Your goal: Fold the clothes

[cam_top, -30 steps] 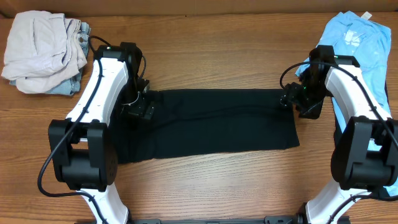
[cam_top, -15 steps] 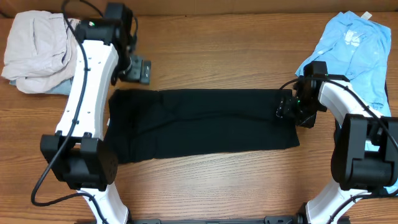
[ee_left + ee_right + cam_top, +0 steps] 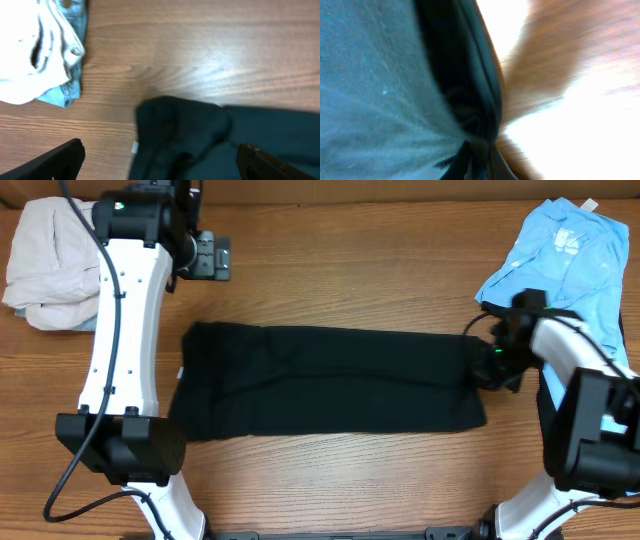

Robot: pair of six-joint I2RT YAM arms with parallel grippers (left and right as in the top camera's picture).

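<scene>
The black T-shirt (image 3: 330, 380) lies in a long folded band across the middle of the table (image 3: 380, 270); the right gripper (image 3: 492, 367) sits on its right end, jaws pinched on the hem, though that wrist view is blurred; the left gripper (image 3: 208, 257) hangs wide open near the pale clothes pile (image 3: 60, 260), well apart from the shirt; a light blue shirt (image 3: 565, 250) lies far right.

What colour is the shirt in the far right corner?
Light blue; the shirt shows best overhead.
</scene>
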